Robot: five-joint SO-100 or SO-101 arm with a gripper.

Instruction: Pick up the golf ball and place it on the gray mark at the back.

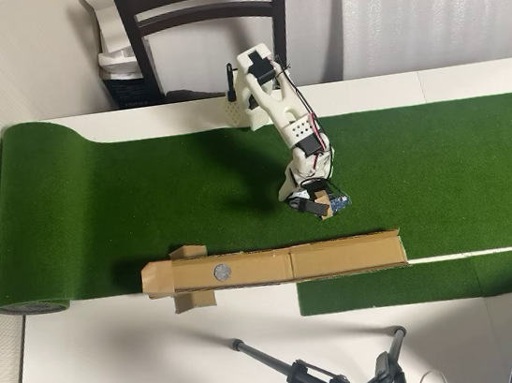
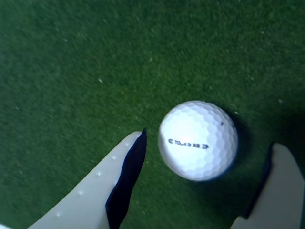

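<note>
Across the table, a green turf mat [image 1: 143,197] runs the full width of the overhead view. Along its near edge lies a tan cardboard strip [image 1: 340,256], with the gray mark [image 1: 221,272] seated toward its left end. The white arm [image 1: 290,126] reaches down onto the turf right of centre. In the wrist view, the gripper [image 2: 207,143] is spread wide, holding nothing. The golf ball [image 2: 198,140] rests on the turf between both fingers, touching neither.
</note>
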